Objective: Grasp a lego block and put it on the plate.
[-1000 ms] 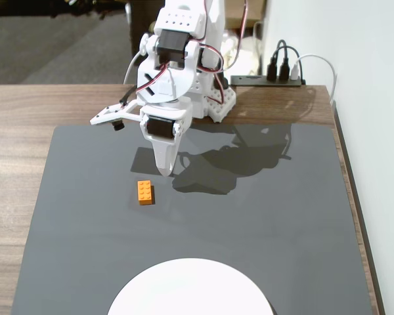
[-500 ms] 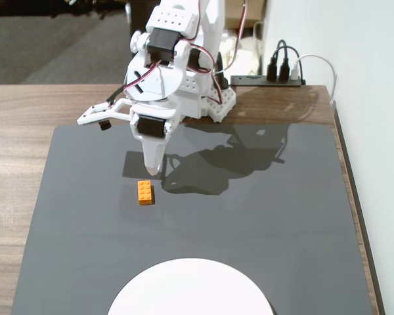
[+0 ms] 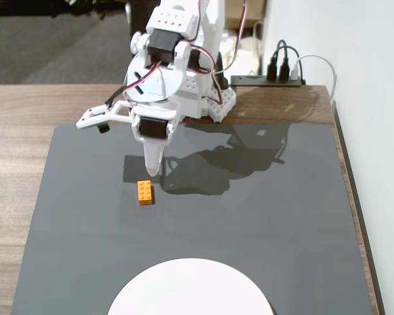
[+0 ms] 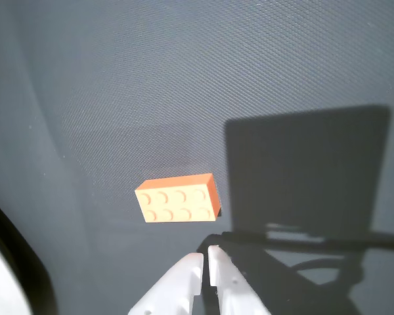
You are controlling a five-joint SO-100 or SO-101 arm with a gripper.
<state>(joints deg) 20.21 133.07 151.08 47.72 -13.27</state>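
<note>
A small orange lego block lies flat on the dark grey mat, studs up; the wrist view shows the lego block just ahead of my fingertips. My white gripper hangs point-down over the mat, a little behind the block and not touching it. In the wrist view the gripper enters from the bottom edge, shut, its two tips nearly together with nothing between them. The white plate lies at the mat's near edge, partly cut off by the frame.
The grey mat covers most of a wooden table. The arm's base stands at the mat's far edge, with a USB hub and cables behind it. A white wall runs along the right.
The gripper has swung left and slightly toward the block over the last second; in the last half second it barely moved. Block and plate stay where they were.
</note>
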